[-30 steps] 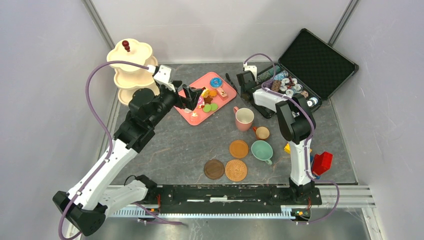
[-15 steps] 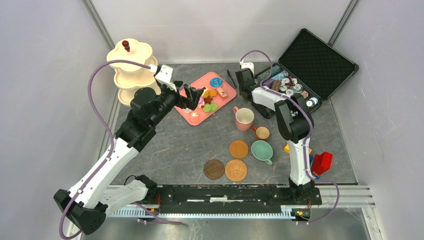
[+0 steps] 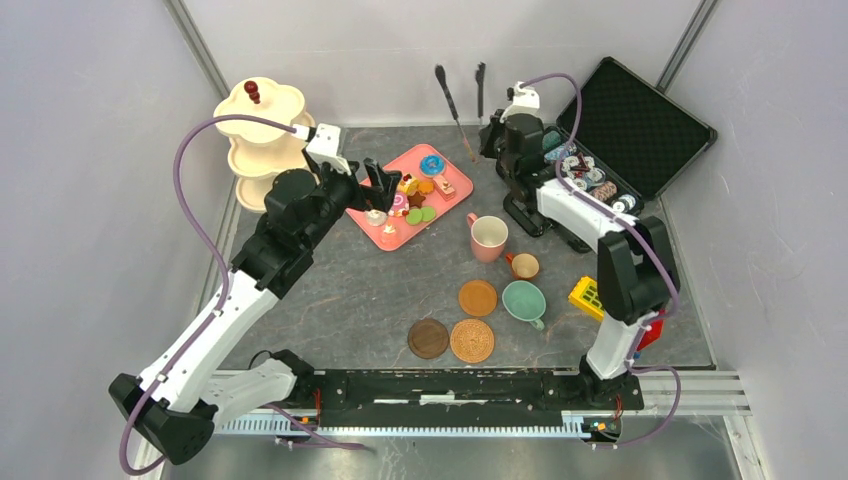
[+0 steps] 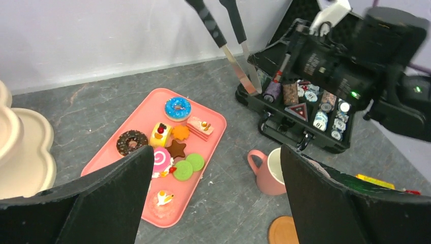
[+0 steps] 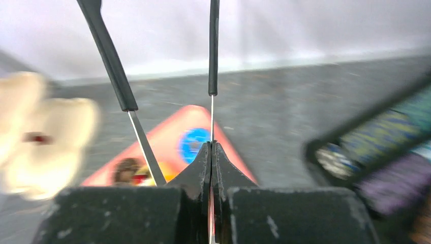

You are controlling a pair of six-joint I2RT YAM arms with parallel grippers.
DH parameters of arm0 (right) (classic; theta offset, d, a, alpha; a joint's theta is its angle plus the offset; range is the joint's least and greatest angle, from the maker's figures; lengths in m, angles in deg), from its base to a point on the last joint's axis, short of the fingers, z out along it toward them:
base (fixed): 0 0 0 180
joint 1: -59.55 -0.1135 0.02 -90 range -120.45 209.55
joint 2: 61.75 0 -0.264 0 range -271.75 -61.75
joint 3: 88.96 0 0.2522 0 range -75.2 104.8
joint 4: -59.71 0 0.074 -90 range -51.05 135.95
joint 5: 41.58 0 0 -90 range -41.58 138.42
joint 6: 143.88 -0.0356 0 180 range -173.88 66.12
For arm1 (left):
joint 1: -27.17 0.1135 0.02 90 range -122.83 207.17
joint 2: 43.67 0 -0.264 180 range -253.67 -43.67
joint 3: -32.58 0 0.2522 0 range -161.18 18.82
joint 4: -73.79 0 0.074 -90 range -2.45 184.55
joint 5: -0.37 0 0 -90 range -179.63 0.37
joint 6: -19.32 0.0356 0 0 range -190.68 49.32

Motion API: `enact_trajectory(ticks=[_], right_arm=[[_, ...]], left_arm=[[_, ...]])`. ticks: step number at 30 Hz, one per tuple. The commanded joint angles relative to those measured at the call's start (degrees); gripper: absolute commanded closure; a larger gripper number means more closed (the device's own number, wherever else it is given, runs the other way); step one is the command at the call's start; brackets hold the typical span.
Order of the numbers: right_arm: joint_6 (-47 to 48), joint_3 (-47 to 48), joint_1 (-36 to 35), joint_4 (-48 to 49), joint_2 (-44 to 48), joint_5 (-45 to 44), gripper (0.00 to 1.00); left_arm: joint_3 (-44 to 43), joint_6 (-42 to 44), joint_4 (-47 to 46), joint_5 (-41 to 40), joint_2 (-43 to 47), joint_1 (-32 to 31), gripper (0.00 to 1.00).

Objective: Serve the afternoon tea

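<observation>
Toy pastries, among them a blue donut (image 3: 432,165) (image 4: 178,108), lie on a pink tray (image 3: 388,238) (image 4: 147,114). My left gripper (image 3: 376,195) (image 4: 216,152) is open and empty, above the tray's left part. My right gripper (image 3: 492,135) (image 5: 211,147) is shut on one arm of black-handled metal tongs (image 3: 460,115) (image 4: 231,53) (image 5: 212,51), held raised behind the tray. The cream tiered stand (image 3: 262,135) stands back left. A pink cup (image 3: 488,237), a small brown cup (image 3: 523,266) and a teal cup (image 3: 523,300) sit beside three coasters (image 3: 478,297).
An open black case (image 3: 640,120) with poker chips (image 3: 590,180) sits back right, under my right arm. A yellow gridded block (image 3: 587,296) lies right of the teal cup. Walls close in left, back and right.
My right arm has swung up and to the right, lifting the tongs towards the back wall. My left gripper has stayed in place over the tray.
</observation>
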State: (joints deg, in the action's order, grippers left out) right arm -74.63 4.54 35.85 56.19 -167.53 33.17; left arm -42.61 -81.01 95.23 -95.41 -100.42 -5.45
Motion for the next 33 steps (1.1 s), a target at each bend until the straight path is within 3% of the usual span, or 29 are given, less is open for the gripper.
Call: enact_trajectory(ticks=[1,6,9,13,17,20,28,33], right_arm=[[-17.13,-8.3,-0.47,22.31,5.77,26.22,1.0],[-29.34,-17.0,-2.4,38.84,9.12,38.85,1.0],[-29.06,-19.79,-4.86,35.1,11.47,36.75,1.0],[-20.96,-18.7,-13.23,13.84,13.68,14.44,1.0],[-22.68,-16.94,-24.37,6.08,10.88,-9.98,1.0],[-27.23,-9.4,-29.85,-4.48,4.97,-21.41,1.0],[-25.6,-2.07,-40.42,-7.09,-5.69,-28.78,1.0],[-19.57,0.96,-45.36,-6.76,-10.91,-31.79,1.0]], left_arm=[[-6.13,-8.43,3.35,-1.36,-1.89,-0.07,0.0],[-3.07,-16.65,5.58,5.59,0.4,0.1,0.0],[1.4,-21.6,6.18,6.76,4.22,0.12,0.0],[2.05,-26.6,18.29,-2.87,7.15,0.19,0.0],[2.45,-33.6,31.98,-15.86,9.59,0.19,0.0],[3.97,-41.32,41.82,-24.48,11.35,0.19,0.0],[6.52,-53.75,53.35,-33.45,10.43,0.35,0.0],[7.92,-52.0,52.41,-34.83,7.97,2.06,0.0]])
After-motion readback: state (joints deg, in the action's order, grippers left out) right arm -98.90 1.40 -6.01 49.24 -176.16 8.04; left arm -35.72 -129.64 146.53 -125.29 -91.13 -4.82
